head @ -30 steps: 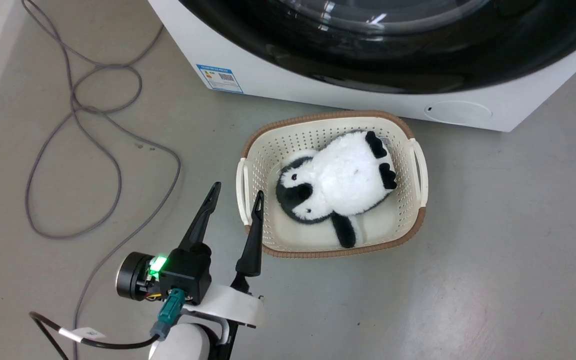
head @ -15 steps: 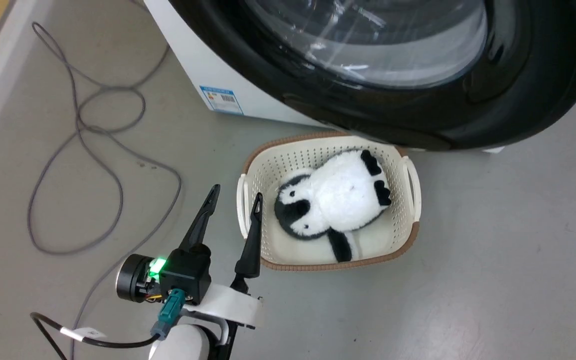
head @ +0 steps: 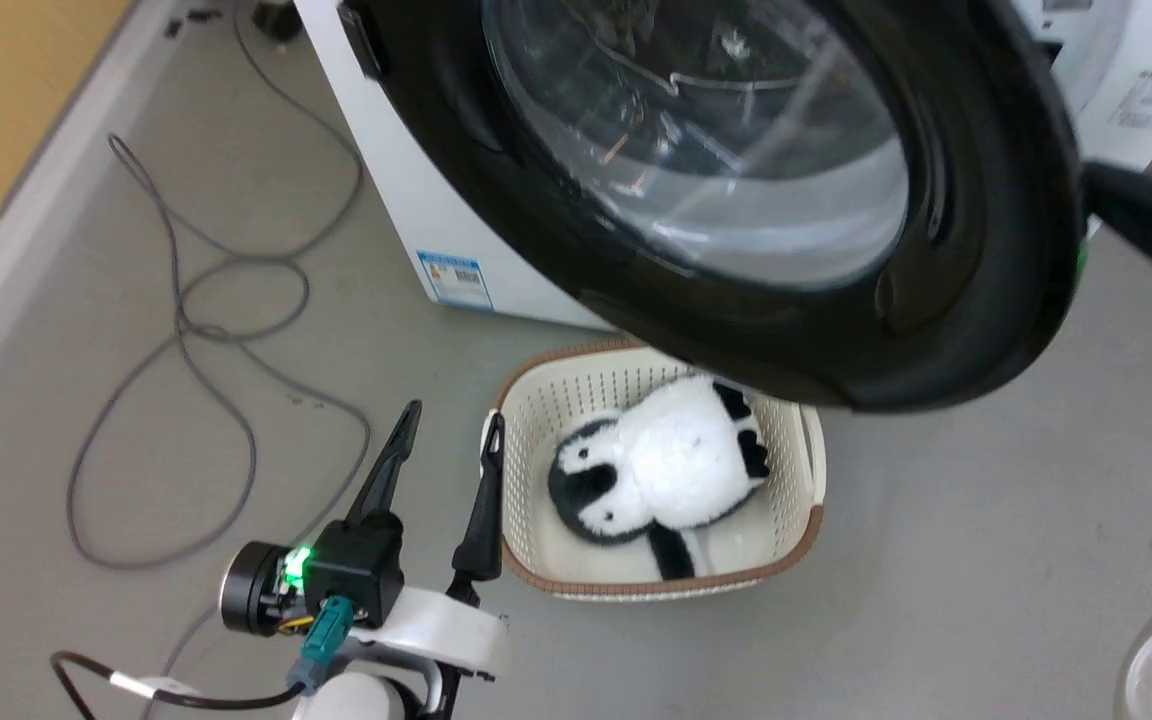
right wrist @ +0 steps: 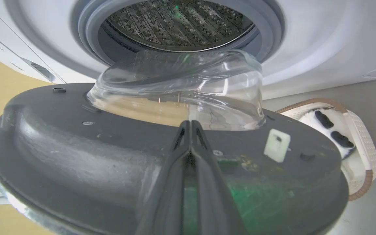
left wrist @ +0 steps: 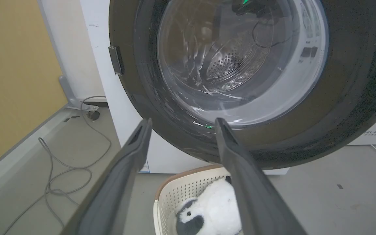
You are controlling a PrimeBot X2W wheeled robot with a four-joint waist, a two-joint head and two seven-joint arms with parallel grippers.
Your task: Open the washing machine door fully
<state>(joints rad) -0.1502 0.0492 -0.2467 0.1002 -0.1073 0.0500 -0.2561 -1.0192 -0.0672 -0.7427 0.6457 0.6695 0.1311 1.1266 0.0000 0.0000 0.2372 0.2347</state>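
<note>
The washing machine door (head: 986, 250), a glossy black disc with a clear glass bowl, stands partly swung out from the white washing machine (head: 386, 200) and overhangs the basket. In the right wrist view its dull grey inner face (right wrist: 77, 147) and bulging bowl (right wrist: 181, 88) lie before the steel drum (right wrist: 178, 23) and grey gasket (right wrist: 90, 36). My right gripper (right wrist: 190, 122) is shut, its tips against that inner face below the bowl. My left gripper (head: 452, 414) hangs open low over the floor beside the basket, facing the door's front (left wrist: 354, 98).
A cream basket (head: 526, 400) holding a plush penguin (head: 666, 465) sits on the floor under the door's lower edge. A grey cable (head: 186, 330) loops over the floor to the left. A second white appliance (head: 1136, 70) stands at the right.
The door has swung out from the machine's front, its right edge coming toward me over the basket. The head camera has tilted up. My left gripper stays open and has risen a little.
</note>
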